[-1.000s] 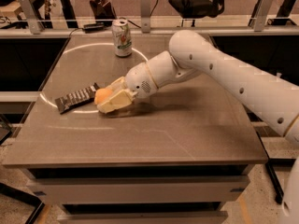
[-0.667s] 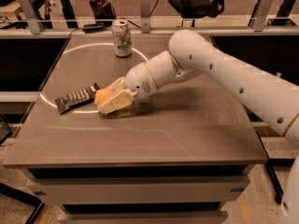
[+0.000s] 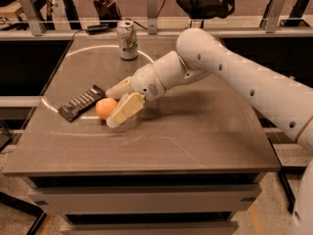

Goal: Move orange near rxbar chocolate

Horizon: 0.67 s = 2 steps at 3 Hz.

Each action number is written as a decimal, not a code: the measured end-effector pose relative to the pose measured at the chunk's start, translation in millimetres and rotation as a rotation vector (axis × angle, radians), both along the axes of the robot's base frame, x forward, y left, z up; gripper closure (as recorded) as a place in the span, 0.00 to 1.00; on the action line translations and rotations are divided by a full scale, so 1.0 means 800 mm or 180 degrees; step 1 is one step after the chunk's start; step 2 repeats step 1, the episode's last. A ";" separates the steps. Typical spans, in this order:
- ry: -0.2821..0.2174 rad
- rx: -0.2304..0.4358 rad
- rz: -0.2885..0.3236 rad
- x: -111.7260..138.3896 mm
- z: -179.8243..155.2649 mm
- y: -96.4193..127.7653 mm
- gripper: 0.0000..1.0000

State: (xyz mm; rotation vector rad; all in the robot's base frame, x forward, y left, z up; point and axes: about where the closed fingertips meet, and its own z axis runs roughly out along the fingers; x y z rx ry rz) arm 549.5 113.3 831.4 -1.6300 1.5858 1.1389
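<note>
The orange [image 3: 104,107] sits on the table, touching the right end of the dark rxbar chocolate [image 3: 81,103], which lies flat at the left of the table. My gripper [image 3: 111,109] reaches in from the right, low over the table. Its pale fingers [image 3: 126,109] stand open, one behind the orange and one in front of it. The orange lies at the fingertips, with its left side in plain view.
A green-and-white soda can [image 3: 128,39] stands upright at the back of the table [image 3: 195,131]. My white arm stretches across the right half of the table. Rails and chairs stand behind the far edge.
The fingers have spread and drawn back a little to the right. The orange, partly covered by them before, now shows beside the bar.
</note>
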 end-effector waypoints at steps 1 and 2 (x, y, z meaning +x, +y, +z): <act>-0.0002 0.0001 0.0002 0.000 0.000 0.000 0.00; -0.0002 0.0001 0.0002 0.000 0.000 0.000 0.00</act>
